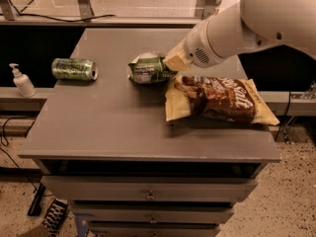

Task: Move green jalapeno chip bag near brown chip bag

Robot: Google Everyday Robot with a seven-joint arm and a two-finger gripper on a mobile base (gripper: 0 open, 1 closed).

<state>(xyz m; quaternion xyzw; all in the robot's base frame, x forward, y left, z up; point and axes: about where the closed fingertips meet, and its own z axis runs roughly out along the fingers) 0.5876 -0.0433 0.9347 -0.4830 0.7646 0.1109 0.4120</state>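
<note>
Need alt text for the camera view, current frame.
The robot's gripper is at the right edge of the green jalapeno chip bag, just left of the brown chip bag on a grey table. A green can lies on its side further left.

Over the middle of the table (123,132), the green jalapeno chip bag (147,69) is just left of and behind the brown chip bag (219,100). The gripper (174,63) is opening at its right end. A can (74,69) lies well to the left, and a bottle (22,81) stands off the table's left side.
</note>
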